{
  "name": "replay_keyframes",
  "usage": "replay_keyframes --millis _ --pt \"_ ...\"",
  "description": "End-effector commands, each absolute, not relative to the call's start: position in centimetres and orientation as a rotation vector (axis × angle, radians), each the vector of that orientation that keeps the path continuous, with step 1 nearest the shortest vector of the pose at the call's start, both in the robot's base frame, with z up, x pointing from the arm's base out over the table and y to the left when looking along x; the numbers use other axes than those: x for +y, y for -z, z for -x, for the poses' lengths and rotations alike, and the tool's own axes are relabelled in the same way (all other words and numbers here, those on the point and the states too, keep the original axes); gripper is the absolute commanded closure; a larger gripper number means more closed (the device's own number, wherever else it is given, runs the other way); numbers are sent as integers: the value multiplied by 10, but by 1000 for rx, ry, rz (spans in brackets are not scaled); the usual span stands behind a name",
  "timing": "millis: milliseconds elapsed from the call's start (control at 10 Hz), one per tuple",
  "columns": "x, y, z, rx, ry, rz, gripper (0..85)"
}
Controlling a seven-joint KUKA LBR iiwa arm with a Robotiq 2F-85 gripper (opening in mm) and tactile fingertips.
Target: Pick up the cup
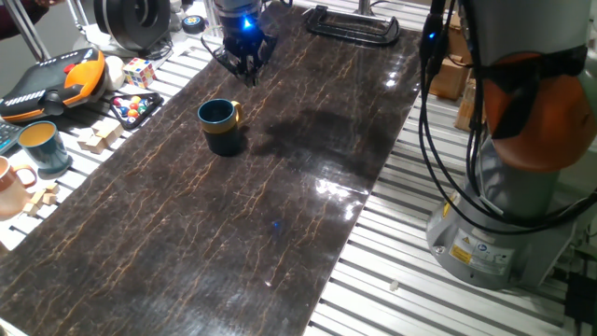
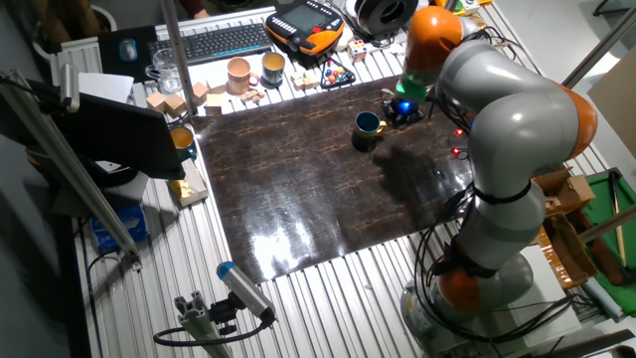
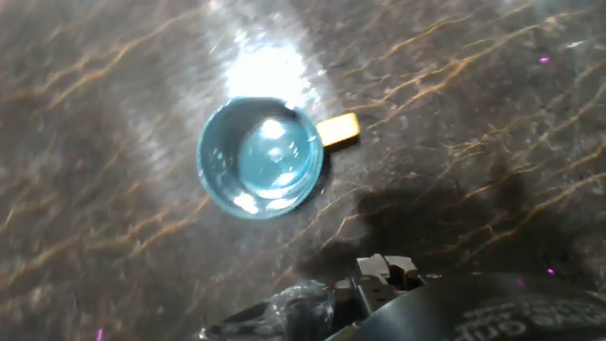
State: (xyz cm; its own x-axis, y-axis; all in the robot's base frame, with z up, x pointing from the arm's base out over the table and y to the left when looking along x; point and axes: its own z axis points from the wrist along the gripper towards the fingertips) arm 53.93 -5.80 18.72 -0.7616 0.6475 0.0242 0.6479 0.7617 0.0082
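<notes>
The cup (image 1: 220,124) is a small dark teal mug with a tan handle. It stands upright on the dark marbled tabletop (image 1: 280,224). It also shows in the other fixed view (image 2: 368,127) and in the hand view (image 3: 262,157), seen from above, empty, with its handle pointing right. My gripper (image 1: 248,73) hangs above the table behind and to the right of the cup, apart from it and holding nothing. Its fingers are shut. It shows in the other fixed view (image 2: 402,111). Only its lower edge (image 3: 379,275) shows in the hand view.
On the left rails stand a lighter blue-grey mug (image 1: 42,147), a pinkish mug (image 1: 9,187), wooden blocks (image 1: 98,137), a colour cube (image 1: 139,72) and an orange-black pendant (image 1: 51,82). A black tray-like rack lies at the far end. The arm's base (image 1: 504,224) stands on the right.
</notes>
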Motion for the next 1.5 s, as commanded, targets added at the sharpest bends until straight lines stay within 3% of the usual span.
replay_keyframes --millis 0,600,1000,1400 --pt "-60 -185 -540 -2879 11 1251 843" --pt "-67 -165 -548 -2644 -1 1799 843" --pt "-67 -165 -548 -2604 30 1709 843" --pt "-67 -165 -548 -2609 -50 1722 843"
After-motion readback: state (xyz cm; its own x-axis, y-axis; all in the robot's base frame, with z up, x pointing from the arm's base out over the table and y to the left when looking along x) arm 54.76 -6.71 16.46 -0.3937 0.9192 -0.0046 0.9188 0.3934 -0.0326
